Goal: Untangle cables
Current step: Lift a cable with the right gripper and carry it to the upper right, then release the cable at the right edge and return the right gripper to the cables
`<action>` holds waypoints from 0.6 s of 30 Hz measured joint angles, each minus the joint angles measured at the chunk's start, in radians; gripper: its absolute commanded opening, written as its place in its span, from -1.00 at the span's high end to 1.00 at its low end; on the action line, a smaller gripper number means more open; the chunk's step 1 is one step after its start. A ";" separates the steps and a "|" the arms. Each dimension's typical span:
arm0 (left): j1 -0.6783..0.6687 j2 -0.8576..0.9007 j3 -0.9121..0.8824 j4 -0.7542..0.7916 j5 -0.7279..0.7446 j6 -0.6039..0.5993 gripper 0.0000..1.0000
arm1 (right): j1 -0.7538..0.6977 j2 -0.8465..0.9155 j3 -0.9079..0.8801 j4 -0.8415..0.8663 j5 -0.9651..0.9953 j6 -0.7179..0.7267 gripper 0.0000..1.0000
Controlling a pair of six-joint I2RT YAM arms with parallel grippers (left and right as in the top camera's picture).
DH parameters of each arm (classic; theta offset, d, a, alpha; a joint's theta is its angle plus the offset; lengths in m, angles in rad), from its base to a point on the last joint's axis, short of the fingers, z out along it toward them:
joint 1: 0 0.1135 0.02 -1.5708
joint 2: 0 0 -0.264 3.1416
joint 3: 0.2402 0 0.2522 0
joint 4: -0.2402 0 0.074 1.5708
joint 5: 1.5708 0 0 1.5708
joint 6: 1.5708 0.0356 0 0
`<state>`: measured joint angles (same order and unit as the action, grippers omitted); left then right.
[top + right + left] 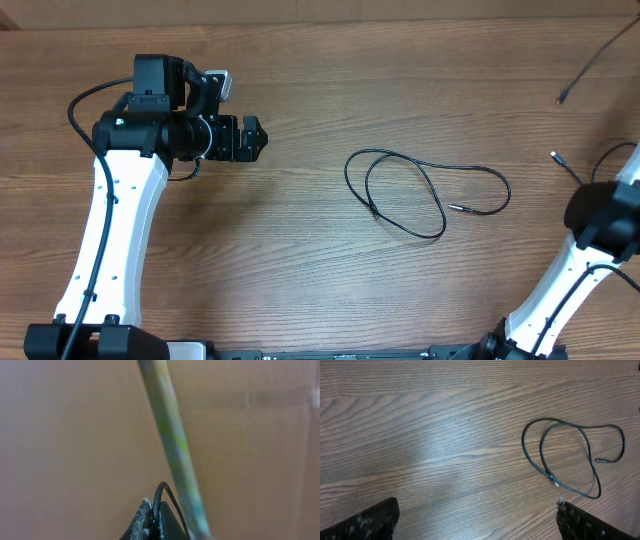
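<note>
Two arms stand at either side of a wooden table [300,270]. On the left, the left gripper [262,138] points toward the middle; the wrist view shows its fingers [367,521] spread wide with nothing between them. Near the table's middle, well apart from that gripper, the looped cable [440,205] lies flat on the wood in two overlapping loops. Farther right, an upper cord [590,65] runs in from the top corner, and a silver-tipped cord [556,157] lies just below it, leading toward the right arm [603,215]. The right gripper [152,521] shows only in its wrist view, clenched, with a thin black cord [162,491] arching up from between its fingertips; which cable that is I cannot tell
</note>
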<state>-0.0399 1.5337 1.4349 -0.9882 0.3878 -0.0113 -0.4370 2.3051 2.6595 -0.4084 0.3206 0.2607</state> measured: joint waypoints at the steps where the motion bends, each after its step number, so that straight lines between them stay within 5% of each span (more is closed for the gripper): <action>1: 0.000 0.000 0.000 0.000 0.000 0.000 -1.00 | -0.010 0.001 -0.056 -0.007 0.000 0.000 0.93; 7: 0.000 0.000 0.000 0.000 0.000 0.000 -1.00 | -0.042 0.006 -0.307 -0.037 -0.008 0.001 0.92; 9: 0.000 0.000 0.000 0.000 0.000 0.000 -1.00 | -0.047 0.007 -0.356 -0.050 -0.023 0.000 0.62; 11: 0.000 0.000 0.000 0.000 0.000 0.000 -0.99 | -0.048 0.009 -0.404 -0.069 -0.041 -0.002 -0.27; 14: 0.000 0.000 0.000 0.000 0.000 0.000 -1.00 | -0.048 0.010 -0.431 -0.112 -0.068 0.000 -1.00; 18: 0.000 0.000 0.000 0.000 0.000 0.000 -1.00 | -0.048 0.010 -0.436 -0.162 -0.132 -0.003 -1.00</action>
<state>-0.0399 1.5337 1.4349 -0.9882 0.3878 -0.0113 -0.4850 2.3146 2.2230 -0.5705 0.1890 0.2573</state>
